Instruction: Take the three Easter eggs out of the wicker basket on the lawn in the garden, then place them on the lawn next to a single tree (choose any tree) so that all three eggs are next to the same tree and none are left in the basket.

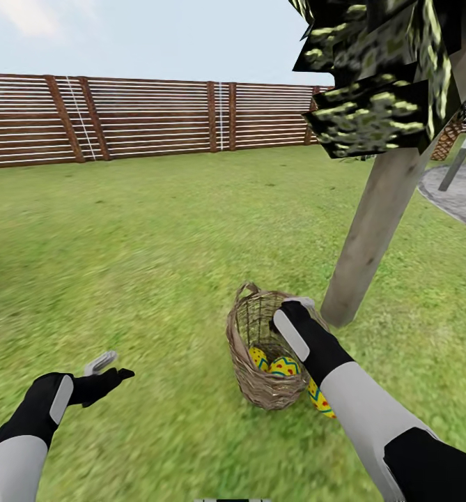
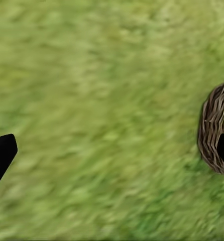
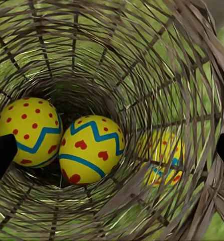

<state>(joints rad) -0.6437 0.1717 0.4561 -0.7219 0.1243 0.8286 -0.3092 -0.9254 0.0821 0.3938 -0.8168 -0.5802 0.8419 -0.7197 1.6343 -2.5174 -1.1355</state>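
Note:
The wicker basket point(image 1: 264, 348) stands on the lawn point(image 1: 142, 244) close to the foot of the tree point(image 1: 372, 230). Two Easter eggs lie inside it, one with red dots point(image 3: 26, 133) and one with red hearts point(image 3: 91, 149). A third egg point(image 1: 320, 401) lies on the grass outside the basket, against its wall, and shows through the weave point(image 3: 162, 158). My right gripper point(image 1: 292, 308) hangs open over the basket's mouth, looking down at the two eggs, with nothing between its fingers. To the basket's left my left gripper point(image 1: 111, 369) is open and empty above the grass.
A brown slatted fence point(image 1: 149, 118) runs along the far edge of the lawn. A grey paved round area point(image 1: 459, 195) lies at the right behind the tree. Dark leaf clusters point(image 1: 372, 84) hang overhead at the upper right. Open grass stretches left and ahead.

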